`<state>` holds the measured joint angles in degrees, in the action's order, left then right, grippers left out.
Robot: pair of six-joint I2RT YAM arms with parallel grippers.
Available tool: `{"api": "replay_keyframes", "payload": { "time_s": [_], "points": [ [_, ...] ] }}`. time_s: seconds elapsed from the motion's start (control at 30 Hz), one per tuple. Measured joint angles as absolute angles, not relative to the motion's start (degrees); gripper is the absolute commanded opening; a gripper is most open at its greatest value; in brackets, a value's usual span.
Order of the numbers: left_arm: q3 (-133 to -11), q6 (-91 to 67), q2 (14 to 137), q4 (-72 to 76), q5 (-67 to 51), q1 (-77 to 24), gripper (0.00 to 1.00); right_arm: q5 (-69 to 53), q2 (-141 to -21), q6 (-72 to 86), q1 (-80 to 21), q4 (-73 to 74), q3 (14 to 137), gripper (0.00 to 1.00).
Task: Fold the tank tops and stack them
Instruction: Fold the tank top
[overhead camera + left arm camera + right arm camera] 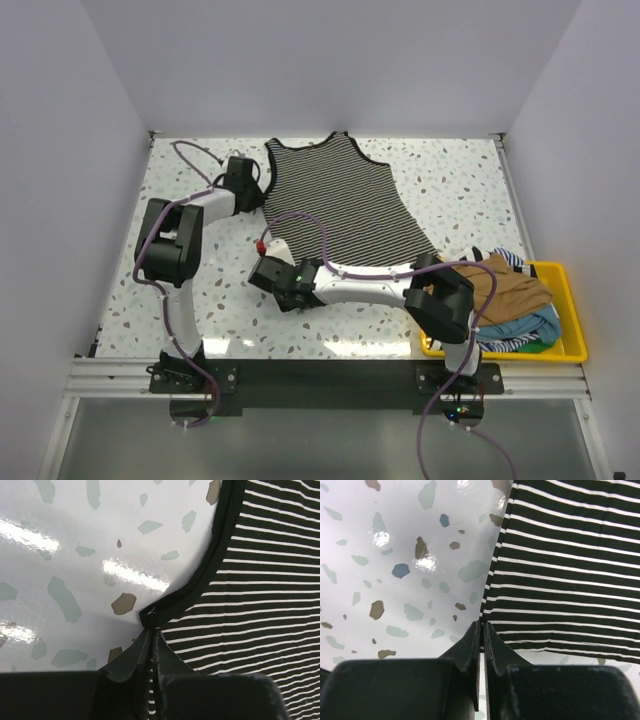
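Striped tank top spread flat on speckled table, centre-far, neck toward far edge.
Left gripper at top's left armhole: fingers pressed together, clamped on dark trim, striped cloth showing between them.
Right gripper at near-left hem corner: fingers together, nipping cloth edge.
Yellow bin at near right. Tan-brown tank top heaped on top, teal top and broad-striped top under and beside it.

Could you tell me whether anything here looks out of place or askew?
Only mildly: the striped tank top lies slanted on the table, and the other tops are heaped untidily above the rim of the yellow bin. Nothing looks damaged.
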<state>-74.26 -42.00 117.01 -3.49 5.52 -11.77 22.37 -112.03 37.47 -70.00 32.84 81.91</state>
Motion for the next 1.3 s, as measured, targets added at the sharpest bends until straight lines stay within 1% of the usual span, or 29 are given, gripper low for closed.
{"api": "replay_keyframes", "payload": {
  "time_s": [0.03,0.1,0.23,0.43,0.7,0.93,1.13,1.3],
  "points": [
    [-74.26,-42.19,116.99,-3.75,6.11,-11.73,0.03,21.82,-112.03,37.47,-69.97,32.67,81.91,0.0],
    [-74.26,-42.5,116.86,-4.25,7.35,-11.55,0.0,20.69,-112.05,37.52,-69.95,32.1,81.91,0.0],
    [-74.19,-42.46,115.52,-7.84,10.55,-10.09,0.0,17.54,-112.51,37.6,-70.26,31.73,83.42,0.0],
    [-74.0,-42.35,111.83,-13.43,15.86,-6.13,0.0,11.35,-115.81,37.98,-71.55,29.02,90.72,0.0],
    [-74.78,-40.91,109.75,-17.28,19.2,-4.91,0.0,6.17,-115.98,38.17,-71.07,26.89,92.92,0.0],
    [-76.23,-40.86,109.6,-18.2,19.16,-5.74,0.0,3.49,-112.27,38.92,-67.75,24.77,86.13,0.0],
    [-81.52,-40.86,109.78,-18.92,19.18,-9.58,0.0,3.29,-107.04,39.9,-64.12,22.7,79.44,0.0],
    [-86.48,-40.86,112.27,-19.03,19.07,-12.88,0.0,3.66,-103.42,40.53,-62.43,20.86,74.67,0.0]
  ]
}}
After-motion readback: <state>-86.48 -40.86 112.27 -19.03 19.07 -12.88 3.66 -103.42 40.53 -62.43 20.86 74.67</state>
